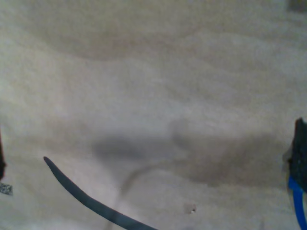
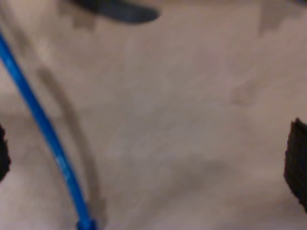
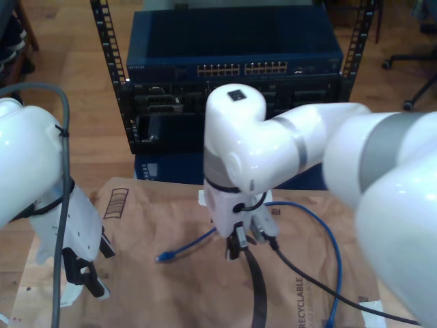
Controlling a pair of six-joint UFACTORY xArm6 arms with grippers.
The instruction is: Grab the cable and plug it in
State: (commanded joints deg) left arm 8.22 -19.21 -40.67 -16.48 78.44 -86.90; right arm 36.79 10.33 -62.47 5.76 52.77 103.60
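First wrist view: my first gripper [image 1: 151, 158] stood wide, and you could see a dark finger at each side edge with bare brown paper [image 1: 153, 72] between them. A short run of the blue cable [image 1: 298, 201] showed right against one dark finger [image 1: 300, 153]; whether it touched I could not tell. A printed black line [image 1: 91, 201] curved across the paper nearby. Second wrist view: my second gripper [image 2: 149, 163] was also spread wide, fingers at the edges, nothing held. The blue cable [image 2: 43, 124] ran across the brown paper [image 2: 192, 120] between the fingers, close to one of them, and the printed black line's end [image 2: 120, 10] lay beyond. Exterior view: you saw one white arm [image 3: 273, 150] reaching down at centre, its tool low over the blue cable [image 3: 321, 225]. One plug [image 3: 164, 257] lay on the brown paper [image 3: 136, 287] toward the exterior view's left, and the cable looped off to the exterior view's right and down. A thin black cable [image 3: 321, 290] trailed from that tool. Another white arm [image 3: 41, 178] stood at the exterior view's left, well apart from the cable. A network switch [image 3: 235, 68] sat in the rack [image 3: 109, 68] behind. Which arm was which, I could not tell.
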